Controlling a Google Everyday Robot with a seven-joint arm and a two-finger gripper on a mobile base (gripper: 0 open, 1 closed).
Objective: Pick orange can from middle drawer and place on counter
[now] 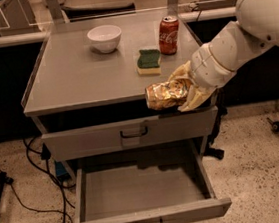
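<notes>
My gripper (180, 92) is shut on the orange can (165, 95), a shiny golden-orange crinkled can held on its side. It hangs at the level of the counter's front edge, near the right front corner of the counter (80, 75). The white arm reaches in from the upper right. The middle drawer (141, 191) is pulled open below and is empty inside. The drawer above it (132, 133) is shut.
On the counter stand a white bowl (104, 38) at the back, a green and yellow sponge (148, 61) and a red Coca-Cola can (169, 34) at the right. Cables (34, 160) lie on the floor left of the cabinet.
</notes>
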